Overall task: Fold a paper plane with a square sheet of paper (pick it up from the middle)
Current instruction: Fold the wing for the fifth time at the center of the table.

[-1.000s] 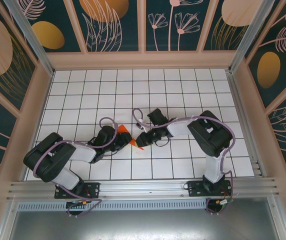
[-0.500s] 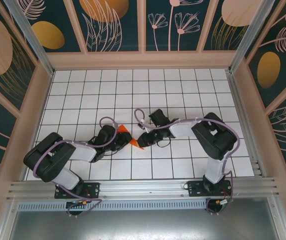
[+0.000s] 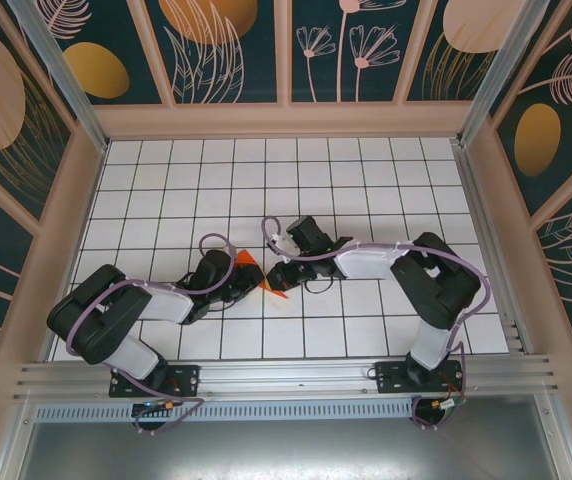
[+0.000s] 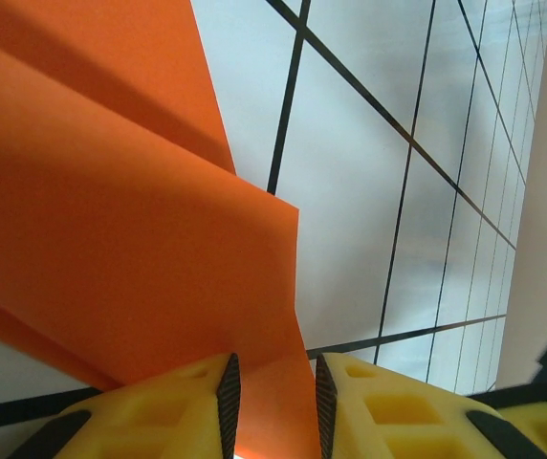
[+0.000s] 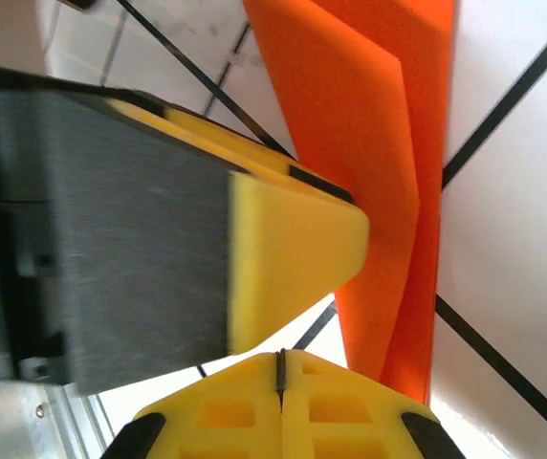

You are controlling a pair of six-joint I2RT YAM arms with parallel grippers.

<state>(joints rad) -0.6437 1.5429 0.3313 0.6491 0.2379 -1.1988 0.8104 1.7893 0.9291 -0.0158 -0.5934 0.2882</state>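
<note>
- The left jaws (image 4: 272,371) stand part open over the sheet of paper (image 4: 111,239). Orange shows in the narrow slot between the two yellow pads, and the layers fan upward toward 11 o'clock from there.
- The right jaws (image 5: 279,361) have just snapped together. A moment ago they stood slightly apart; now the pads meet in a hairline seam with no orange showing in it.
- The folded layers run just beside those pads, at 2 o'clock of the seam, so I judge this as a press or a missed nip, not a hold.
- From above, the right arm has mostly risen a little, and its wrist is still close to the left jaws (image 3: 234,280).
- The sheet of paper (image 3: 249,264) lies between the two wrists, near the middle of the counter (image 3: 166,190). It is creased into a small wedge, with one tip peeking out at 5 o'clock.
- The paper itself looks barely shifted.
- For the task, the fold is mid-way: several layers are stacked, but no narrow dart is formed yet.
- The next crease needs the right jaws to reopen and actually take an edge.
</note>
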